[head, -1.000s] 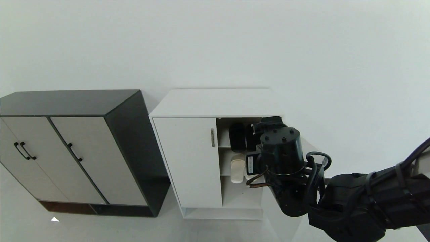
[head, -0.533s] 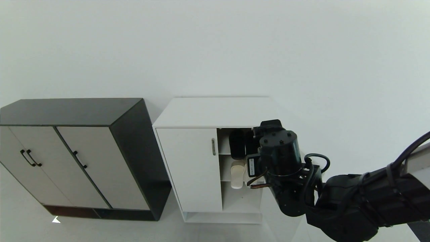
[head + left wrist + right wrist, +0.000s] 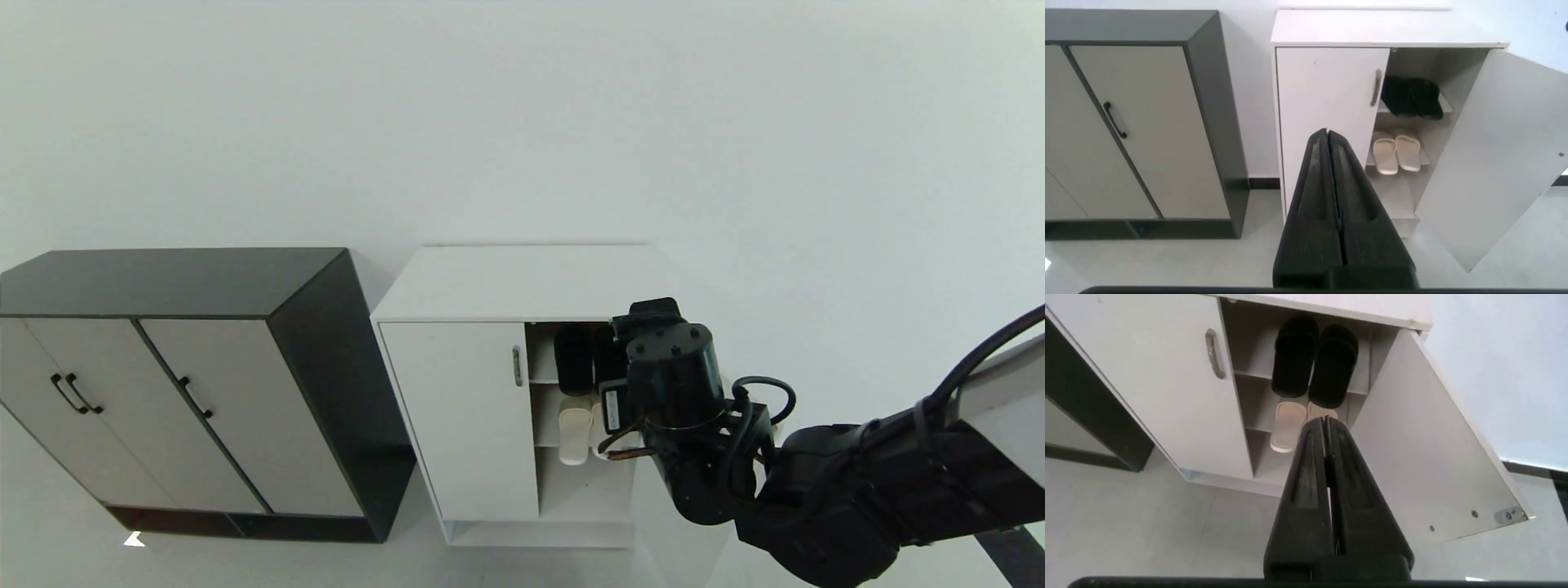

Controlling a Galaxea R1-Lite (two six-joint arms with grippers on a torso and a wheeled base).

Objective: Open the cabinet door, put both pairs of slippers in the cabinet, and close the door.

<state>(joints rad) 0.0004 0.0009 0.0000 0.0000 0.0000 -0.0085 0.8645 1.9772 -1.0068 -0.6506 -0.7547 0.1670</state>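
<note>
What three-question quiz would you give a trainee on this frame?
1. On which shelf of the white cabinet do the black slippers sit? A top, B middle, C bottom.
2. True or false: the pale slippers lie on the floor.
3. Which task step is left?
Key: 1 A; 2 false, they are on the middle shelf; 3 closing the open door.

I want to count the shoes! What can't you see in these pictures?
- Head view: the right arm hides the open door and part of the black slippers and white slippers.
- Right wrist view: the right fingers cover part of the white slippers.
- Every view: the shut door hides that side of the cabinet.
</note>
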